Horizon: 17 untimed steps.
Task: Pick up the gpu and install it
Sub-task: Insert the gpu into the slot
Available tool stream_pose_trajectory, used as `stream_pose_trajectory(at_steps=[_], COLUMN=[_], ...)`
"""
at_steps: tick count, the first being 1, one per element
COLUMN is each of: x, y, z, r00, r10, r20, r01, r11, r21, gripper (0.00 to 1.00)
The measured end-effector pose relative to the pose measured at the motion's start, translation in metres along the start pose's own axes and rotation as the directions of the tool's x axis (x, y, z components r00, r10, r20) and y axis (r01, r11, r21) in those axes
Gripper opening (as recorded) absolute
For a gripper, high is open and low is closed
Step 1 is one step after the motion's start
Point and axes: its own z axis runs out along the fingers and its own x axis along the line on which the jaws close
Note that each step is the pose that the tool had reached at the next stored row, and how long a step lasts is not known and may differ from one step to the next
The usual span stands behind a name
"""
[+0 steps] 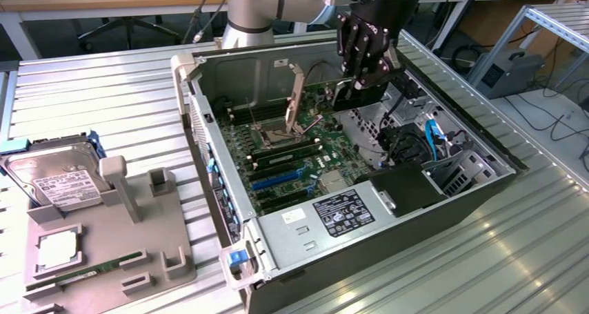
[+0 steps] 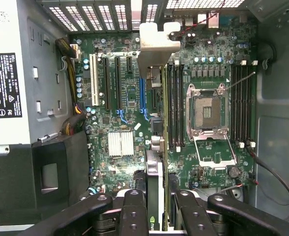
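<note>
We saw the open computer case (image 1: 414, 238) lying mid-table (image 1: 92, 86), with its green motherboard (image 2: 125, 108) bare. The power supply (image 2: 31, 73) wore a black label (image 2: 2, 91) with white marks that we could not read. The hard drive (image 1: 55, 179), near the table's edge at the exterior view's left, bore a white label, also illegible. The gpu (image 2: 155, 196), a thin dark card with a pale metal bracket (image 2: 157, 42), hung edge-down inside the case, over the motherboard's slots. The gripper's (image 2: 159, 209) black fingers (image 2: 132, 211) were clamped on it.
</note>
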Motion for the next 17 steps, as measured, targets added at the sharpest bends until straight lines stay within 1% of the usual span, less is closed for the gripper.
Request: stream_pose_trajectory(at_steps=[4, 9, 14, 17], x=[0.0000, 0.0001, 0.0002, 0.0003], y=[0.0000, 0.0007, 0.0009, 0.0040], z=[0.0001, 0.0046, 0.0051, 0.0051], r00=[1.0000, 1.0000, 1.0000, 1.0000], r10=[0.000, 0.000, 0.000, 0.000], r20=[-0.0001, -0.0002, -0.0001, -0.0001], r01=[0.000, 0.000, 0.000, 0.000], r11=[1.0000, 1.0000, 1.0000, 1.0000], r21=[0.0000, 0.0000, 0.0000, 0.0002], gripper=[0.27, 0.27, 0.27, 0.27])
